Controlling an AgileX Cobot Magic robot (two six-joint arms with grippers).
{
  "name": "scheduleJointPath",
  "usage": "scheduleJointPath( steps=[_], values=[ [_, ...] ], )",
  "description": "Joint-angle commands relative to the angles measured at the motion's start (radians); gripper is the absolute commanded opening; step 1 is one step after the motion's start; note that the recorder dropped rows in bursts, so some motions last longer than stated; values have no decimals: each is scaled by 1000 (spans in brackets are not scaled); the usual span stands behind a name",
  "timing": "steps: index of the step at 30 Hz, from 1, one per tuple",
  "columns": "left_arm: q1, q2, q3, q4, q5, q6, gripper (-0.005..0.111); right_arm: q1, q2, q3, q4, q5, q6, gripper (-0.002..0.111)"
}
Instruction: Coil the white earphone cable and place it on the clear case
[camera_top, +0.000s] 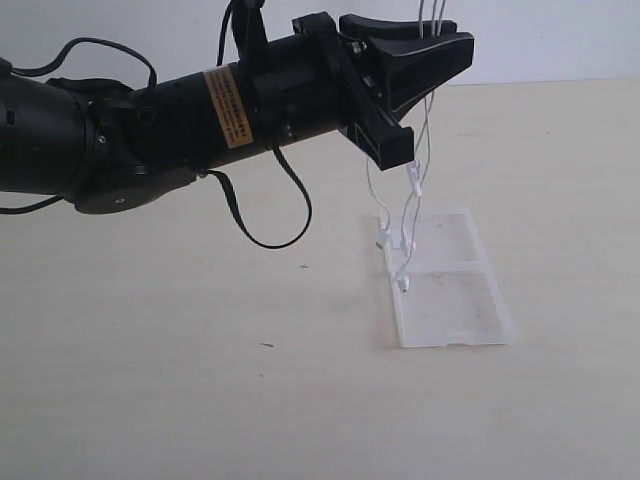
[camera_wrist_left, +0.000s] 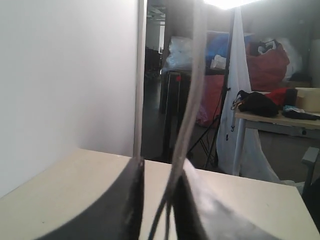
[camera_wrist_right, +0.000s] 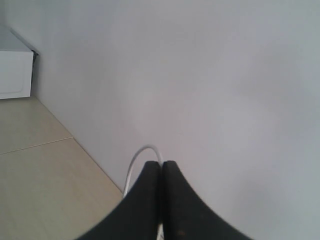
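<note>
The white earphone cable hangs in several strands from above the exterior view down onto the clear case, which lies open and flat on the table. Its earbuds dangle at the case's left edge. My left gripper reaches across from the left, high over the case. Its jaws stand apart, and the strands pass between them along one finger. My right gripper is out of the exterior view. It is shut on the cable, and a small loop sticks out at its tips.
The left arm's thick black body and its looping black wire span the upper left over the beige table. A white wall stands close in front of the right gripper.
</note>
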Motion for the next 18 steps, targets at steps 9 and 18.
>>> scheduleJointPath(
  steps=[9, 18],
  values=[
    [-6, -13, -5, 32, 65, -88, 0, 1, 1, -5, -61, 11, 8, 0],
    [-6, -125, -5, 175, 196, -191, 0, 1, 1, -5, -489, 50, 254, 0]
  ],
)
